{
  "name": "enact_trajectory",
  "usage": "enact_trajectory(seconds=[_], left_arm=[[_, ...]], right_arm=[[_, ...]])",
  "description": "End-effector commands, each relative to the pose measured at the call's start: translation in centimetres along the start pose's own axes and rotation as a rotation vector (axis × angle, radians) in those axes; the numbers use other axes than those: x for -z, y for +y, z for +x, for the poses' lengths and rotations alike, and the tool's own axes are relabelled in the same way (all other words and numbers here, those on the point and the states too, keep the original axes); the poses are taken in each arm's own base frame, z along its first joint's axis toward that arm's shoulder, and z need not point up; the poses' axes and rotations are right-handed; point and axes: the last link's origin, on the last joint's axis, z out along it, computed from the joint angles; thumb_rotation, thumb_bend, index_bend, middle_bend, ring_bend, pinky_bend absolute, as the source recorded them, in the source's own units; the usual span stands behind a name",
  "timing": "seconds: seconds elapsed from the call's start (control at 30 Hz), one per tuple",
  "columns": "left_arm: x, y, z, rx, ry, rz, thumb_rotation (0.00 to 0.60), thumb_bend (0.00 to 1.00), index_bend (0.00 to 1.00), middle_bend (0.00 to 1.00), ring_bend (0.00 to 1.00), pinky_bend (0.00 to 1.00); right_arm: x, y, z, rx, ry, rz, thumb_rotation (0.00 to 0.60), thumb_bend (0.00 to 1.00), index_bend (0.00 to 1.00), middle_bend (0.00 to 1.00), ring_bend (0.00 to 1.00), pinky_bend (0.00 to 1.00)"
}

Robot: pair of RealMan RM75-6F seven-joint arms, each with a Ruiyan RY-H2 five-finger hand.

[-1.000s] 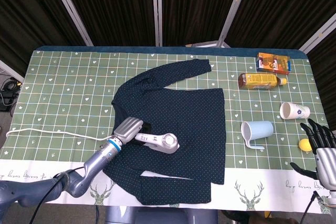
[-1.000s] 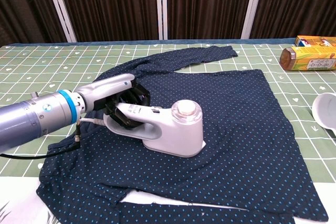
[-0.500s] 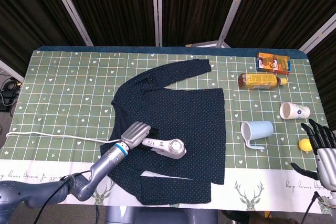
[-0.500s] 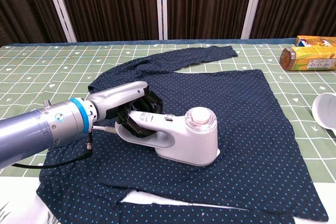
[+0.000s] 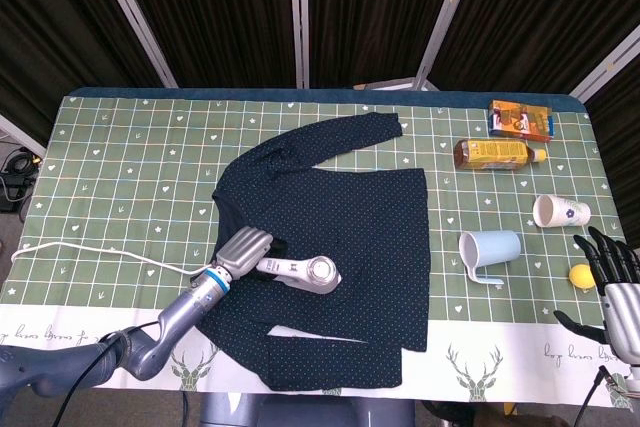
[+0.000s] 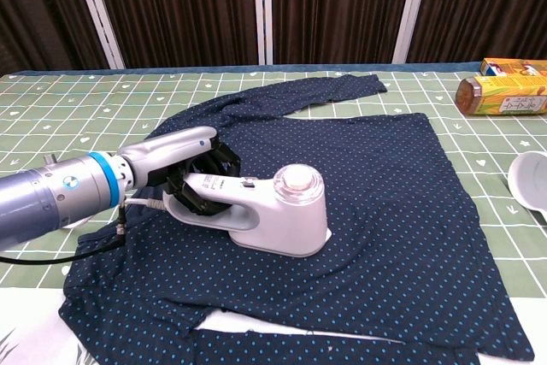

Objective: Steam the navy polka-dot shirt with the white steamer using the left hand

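Observation:
The navy polka-dot shirt (image 5: 350, 212) (image 6: 385, 177) lies spread flat on the green checked tablecloth. The white steamer (image 5: 302, 271) (image 6: 265, 211) rests on the shirt's lower left part, its round head pointing right. My left hand (image 5: 243, 249) (image 6: 184, 164) grips the steamer's handle from the left, fingers wrapped around it. A white cord (image 5: 95, 255) trails from the steamer to the table's left edge. My right hand (image 5: 612, 272) hovers at the table's front right corner with fingers spread and nothing in it; the chest view does not show it.
At the right stand an orange box (image 5: 519, 119), a lying amber bottle (image 5: 495, 154) (image 6: 500, 94), a white paper cup (image 5: 558, 211), a lying light-blue mug (image 5: 488, 250) and a small yellow ball (image 5: 579, 276). Dark curtains close off the back.
The steamer slid right and toward the front edge half a second ago; now my left hand has drawn it back left and away from the front edge. The right hand has not moved.

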Motion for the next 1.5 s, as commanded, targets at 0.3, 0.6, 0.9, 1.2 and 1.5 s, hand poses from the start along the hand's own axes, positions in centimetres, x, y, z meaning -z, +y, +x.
enact_trajectory(seconds=[0.3, 0.6, 0.9, 1.2, 1.5], left_arm=[[0.9, -1.2, 1.0, -0.029, 0.007, 0.016, 0.600, 0.93, 1.00, 0.88, 0.84, 1.00], [1.5, -2.3, 1.0, -0.023, 0.006, 0.041, 0.600, 0.93, 1.00, 0.88, 0.84, 1.00], [2.1, -3.8, 1.5, -0.028, 0.015, 0.071, 0.600, 0.93, 1.00, 0.88, 0.84, 1.00], [2.7, -5.0, 2.1, -0.029, 0.026, 0.097, 0.600, 0.93, 1.00, 0.88, 0.84, 1.00], [3.3, -6.1, 2.4, -0.034, 0.035, 0.116, 0.600, 0.93, 1.00, 0.88, 0.84, 1.00]], right_arm=[[0.1, -0.1, 0.1, -0.001, 0.004, 0.003, 0.600, 0.00, 0.00, 0.00, 0.00, 0.00], [0.1, -0.1, 0.0, 0.001, 0.003, 0.004, 0.600, 0.00, 0.00, 0.00, 0.00, 0.00], [0.0, -0.2, -0.1, 0.005, -0.001, 0.006, 0.600, 0.00, 0.00, 0.00, 0.00, 0.00], [0.1, -0.3, -0.1, 0.008, -0.002, 0.008, 0.600, 0.00, 0.00, 0.00, 0.00, 0.00], [0.1, -0.3, -0.1, 0.008, -0.003, 0.009, 0.600, 0.00, 0.00, 0.00, 0.00, 0.00]])
